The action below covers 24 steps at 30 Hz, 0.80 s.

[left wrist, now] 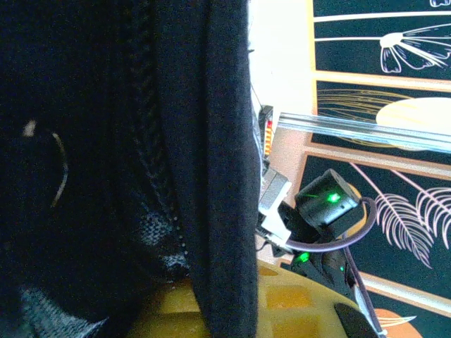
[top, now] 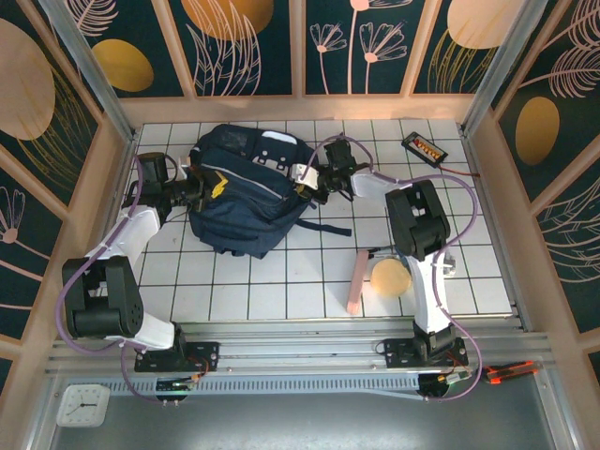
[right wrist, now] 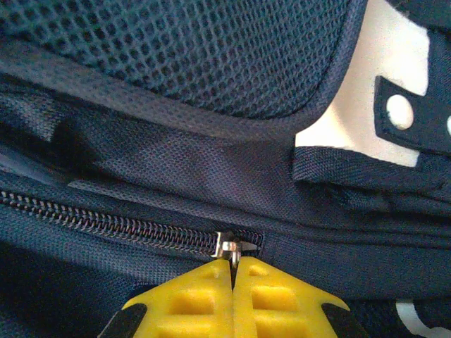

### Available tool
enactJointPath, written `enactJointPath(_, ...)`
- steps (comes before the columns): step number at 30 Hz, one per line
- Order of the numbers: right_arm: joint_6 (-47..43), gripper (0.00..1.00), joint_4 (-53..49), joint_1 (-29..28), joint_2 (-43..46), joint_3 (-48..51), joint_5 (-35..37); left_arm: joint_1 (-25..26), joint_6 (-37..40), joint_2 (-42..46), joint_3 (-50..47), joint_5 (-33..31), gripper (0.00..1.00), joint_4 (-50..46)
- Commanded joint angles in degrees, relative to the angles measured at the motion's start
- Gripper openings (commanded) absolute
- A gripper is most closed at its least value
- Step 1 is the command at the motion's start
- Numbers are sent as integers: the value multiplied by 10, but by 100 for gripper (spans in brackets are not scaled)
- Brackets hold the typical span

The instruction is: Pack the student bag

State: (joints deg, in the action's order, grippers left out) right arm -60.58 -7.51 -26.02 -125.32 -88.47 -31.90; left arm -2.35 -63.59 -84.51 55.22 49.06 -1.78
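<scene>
One student bag point(top: 246, 190) lies on the white tiled table point(top: 469, 262), in the left half toward the far edge, between the two tools. The left tool point(top: 208, 187) touches the bag's left side. In the left wrist view its yellow fingers point(left wrist: 296, 306) stand narrowly apart, with a dark fold of the bag point(left wrist: 106, 141) clamped between them. The right tool point(top: 314, 178) touches the bag's right side. In the right wrist view the right tool point(right wrist: 232, 289) has both yellow fingers pressed together on the single metal zipper pull point(right wrist: 228, 246), which sits on a zipper line running across the bag's navy fabric point(right wrist: 176, 162) below a mesh panel. Near the right arm, apart from the bag, lie one pink bar point(top: 355, 281) and one round tan disc point(top: 389, 277), just beside each other. One small black box with an orange label point(top: 424, 147) lies near the far right corner.
</scene>
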Motion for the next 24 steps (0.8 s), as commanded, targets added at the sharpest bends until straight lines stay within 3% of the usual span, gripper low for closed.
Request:
enactJointPath(1, 7, 0, -26, -8, 38, 54, 68, -6, -7, 43, -6, 27, 0, 77)
enactJointPath(5, 7, 0, 31, -29, 91, 118, 120, -6, -45, 58, -52, 3, 0, 123)
enactJointPath(13, -33, 0, 265, -83, 173, 265, 285, -4, -81, 98, -116, -75, 0, 133)
enactJointPath(17, -36, 0, 308, -97, 201, 283, 278, 10, -83, 109, -135, -105, 0, 126)
enactJointPath(24, 12, 0, 196, -140, 253, 277, 179, 17, -78, 110, -144, -151, 0, 127)
